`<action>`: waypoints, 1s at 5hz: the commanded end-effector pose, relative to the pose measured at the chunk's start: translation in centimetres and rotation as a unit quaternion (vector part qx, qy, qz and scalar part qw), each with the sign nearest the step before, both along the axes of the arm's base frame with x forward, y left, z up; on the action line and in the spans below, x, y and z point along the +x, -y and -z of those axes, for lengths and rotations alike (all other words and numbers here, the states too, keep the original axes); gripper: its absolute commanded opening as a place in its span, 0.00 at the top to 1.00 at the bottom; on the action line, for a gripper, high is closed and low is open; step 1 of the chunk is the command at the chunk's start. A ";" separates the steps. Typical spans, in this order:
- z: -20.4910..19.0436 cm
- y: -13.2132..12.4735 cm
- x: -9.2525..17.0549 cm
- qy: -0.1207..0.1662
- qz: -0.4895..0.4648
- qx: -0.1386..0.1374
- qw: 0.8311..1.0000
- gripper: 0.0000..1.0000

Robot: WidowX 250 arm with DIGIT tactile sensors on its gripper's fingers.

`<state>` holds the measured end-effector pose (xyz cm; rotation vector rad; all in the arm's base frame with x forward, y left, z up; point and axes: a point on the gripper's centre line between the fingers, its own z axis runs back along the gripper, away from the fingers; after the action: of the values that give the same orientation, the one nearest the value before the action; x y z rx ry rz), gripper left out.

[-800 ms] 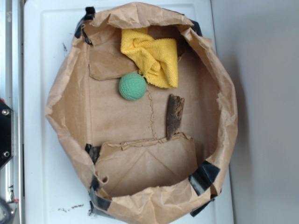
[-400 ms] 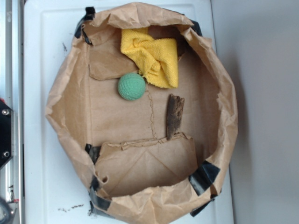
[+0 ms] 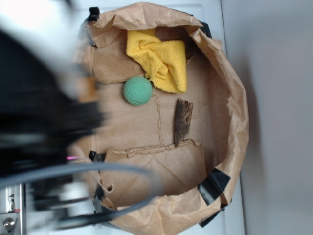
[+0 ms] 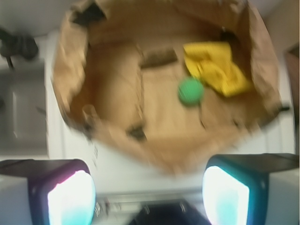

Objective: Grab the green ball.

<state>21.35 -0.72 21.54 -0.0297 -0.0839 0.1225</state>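
Brown paper bag (image 3: 234, 112), green ball (image 3: 137, 91) inside, well beyond parted jaws.

Ball (image 3: 138, 91) sitting in the paper bag (image 3: 234, 112) w/ cloth (image 3: 161, 58) touching its upper-right side, toward bag's far wall. Wood piece (image 3: 183, 121) lying lower right of ball, apart from it, end meeting folded flap. Arm (image 3: 39, 117) blurring over bag's left edge. Gripper (image 4: 149, 197) hanging outside bag rim, fingers spread.
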 end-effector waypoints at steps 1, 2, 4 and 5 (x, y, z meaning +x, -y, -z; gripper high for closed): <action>-0.7 -0.6 3.6 0.039 -0.009 0.017 0.999 0.00; -0.7 -0.6 3.6 0.039 -0.009 0.017 0.999 0.00; 6.8 -3.8 9.5 0.101 -0.043 0.011 0.994 0.00; 8.9 -3.9 9.6 0.101 -0.048 0.019 0.994 0.00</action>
<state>30.58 2.93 11.35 -0.0040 -0.2443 0.2045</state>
